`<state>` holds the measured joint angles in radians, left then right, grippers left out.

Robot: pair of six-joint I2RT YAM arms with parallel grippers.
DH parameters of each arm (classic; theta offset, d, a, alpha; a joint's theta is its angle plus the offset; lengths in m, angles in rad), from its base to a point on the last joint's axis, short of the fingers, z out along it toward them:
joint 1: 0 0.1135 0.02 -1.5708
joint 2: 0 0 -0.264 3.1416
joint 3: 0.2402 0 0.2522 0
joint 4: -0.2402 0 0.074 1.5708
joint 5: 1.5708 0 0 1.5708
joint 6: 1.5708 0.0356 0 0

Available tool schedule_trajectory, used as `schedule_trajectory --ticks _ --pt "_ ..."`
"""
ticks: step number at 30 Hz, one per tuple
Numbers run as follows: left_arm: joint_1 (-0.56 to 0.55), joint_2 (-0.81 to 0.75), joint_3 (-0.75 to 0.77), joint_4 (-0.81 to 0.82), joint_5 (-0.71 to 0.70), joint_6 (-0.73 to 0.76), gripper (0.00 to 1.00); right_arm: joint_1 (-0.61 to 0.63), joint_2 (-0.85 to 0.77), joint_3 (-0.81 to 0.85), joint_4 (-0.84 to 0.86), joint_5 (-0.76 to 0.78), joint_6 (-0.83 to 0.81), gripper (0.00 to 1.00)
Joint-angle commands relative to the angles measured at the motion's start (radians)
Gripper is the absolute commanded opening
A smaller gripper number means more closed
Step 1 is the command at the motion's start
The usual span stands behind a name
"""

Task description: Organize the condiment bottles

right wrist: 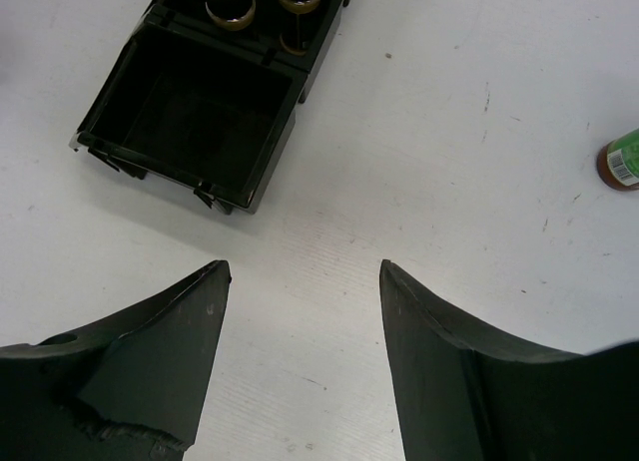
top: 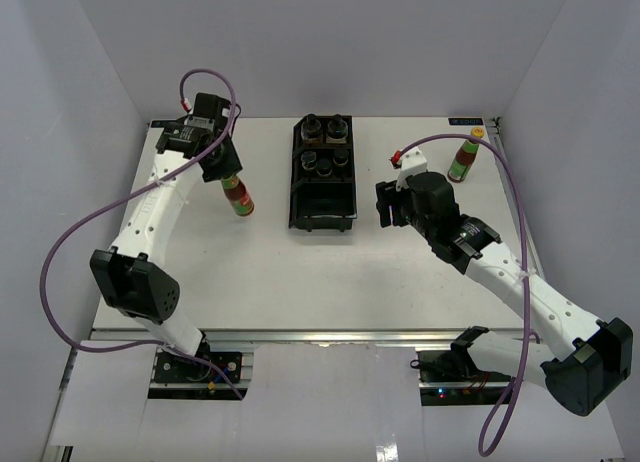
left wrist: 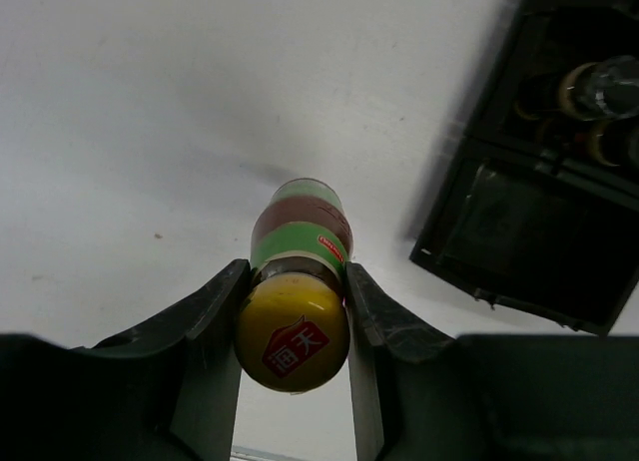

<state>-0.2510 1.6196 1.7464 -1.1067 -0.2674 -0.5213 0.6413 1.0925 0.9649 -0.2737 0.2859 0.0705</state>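
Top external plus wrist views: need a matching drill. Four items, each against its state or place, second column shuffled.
Items
1. left gripper
2. right gripper
3. free sauce bottle
4. near tray compartment

States or places
A. empty
B. open, holding nothing
C. shut on the held sauce bottle, just below its yellow cap
D. standing on the table at the far right, outside the tray

Pairs: 1-C, 2-B, 3-D, 4-A
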Motion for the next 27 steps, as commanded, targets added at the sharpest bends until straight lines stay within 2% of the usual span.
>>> schedule_trajectory --ticks 1,5,8,14,22,27 --pt "-0.131 0.076 0.282 0.002 -0.06 0.035 0.0 -0.005 -0.003 0.015 0.042 0.03 -0.009 0.68" --pt "-0.219 0.212 0.456 -0.048 -0.115 0.058 0.0 -0.008 -0.001 0.018 0.039 0.044 -0.008 0.68" --pt "-0.254 0.25 0.497 -0.016 -0.108 0.074 0.0 -0.009 -0.011 0.014 0.041 0.055 -0.006 0.68" --pt "-0.302 0.251 0.409 0.109 -0.077 0.11 0.0 -0.008 -0.017 0.008 0.038 0.069 -0.009 0.68" --pt "-0.333 0.274 0.346 0.157 -0.066 0.111 0.0 -0.009 -0.015 0.004 0.041 0.095 -0.006 0.68" --pt "-0.351 0.261 0.248 0.236 -0.051 0.122 0.0 -0.009 -0.013 0.0 0.048 0.099 -0.006 0.68"
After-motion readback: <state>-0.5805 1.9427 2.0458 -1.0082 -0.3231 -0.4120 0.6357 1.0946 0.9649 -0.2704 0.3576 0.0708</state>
